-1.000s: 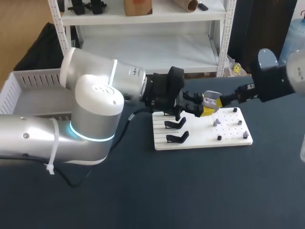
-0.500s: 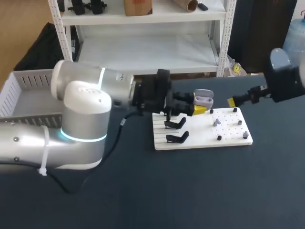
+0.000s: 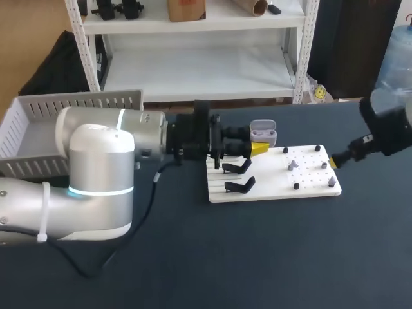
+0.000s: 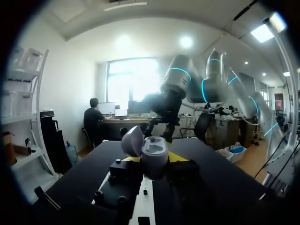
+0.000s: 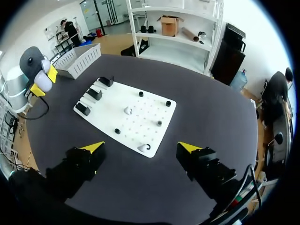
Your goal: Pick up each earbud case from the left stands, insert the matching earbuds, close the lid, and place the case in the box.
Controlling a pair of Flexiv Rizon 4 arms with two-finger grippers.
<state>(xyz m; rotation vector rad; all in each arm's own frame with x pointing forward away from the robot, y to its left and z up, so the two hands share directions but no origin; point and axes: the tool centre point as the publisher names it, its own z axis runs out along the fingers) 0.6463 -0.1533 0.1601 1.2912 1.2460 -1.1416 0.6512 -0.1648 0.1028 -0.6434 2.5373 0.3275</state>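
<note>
Box: the white box (image 3: 77, 102) is sitting at the bench's far-left corner, lying behind my left claw, back along its arm.
Left claw: my left claw (image 3: 257, 149) is reaching in from the left edge and clamping the earbud case (image 3: 263, 135) from two sides, holding it up over the middle of the white board (image 3: 270, 192).
Case heading: in the left wrist view the earbud case (image 4: 154, 151) is standing up between the yellow tips, its mouth facing roughly upward and its lid (image 4: 132, 140) swinging open to one side. Its long axis seems to be running along the bench's far edge, though I am not reading that with certainty.
Contents: I am not able to tell whether earbuds are sitting inside it.
Stands: the three black stands (image 3: 237, 168) I am seeing are sitting at the board's left end, near the left claw, carrying nothing.
Key relation: the case is lying left of my right claw, across part of the board. I am judging that any earbud feed or lid push is depending on the right arm crossing leftward, while the left arm is lying nearer the box.
Right claw: my right claw (image 3: 334, 161) is hanging off the board's right end, well apart from the case, fingers spread wide and gripping nothing.
</note>
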